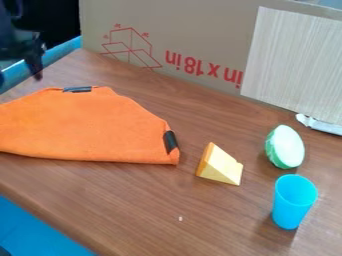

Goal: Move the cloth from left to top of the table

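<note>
The black gripper point(33, 59) hangs at the upper left, over the table's far left edge, above and behind the cloth and apart from it. Its fingers are apart. An orange cloth point(87, 127) lies spread on the left part of the brown wooden table point(133, 210), its left end cut off by the view's edge. One black clip or tab sits on the cloth's top edge and another on its right corner.
Right of the cloth stands a yellow cheese-like wedge point(221, 166). Farther right are a green and white rounded piece point(286, 147) and a blue cup point(292, 201). A cardboard panel point(200, 30) and a pale board point(294, 65) line the back.
</note>
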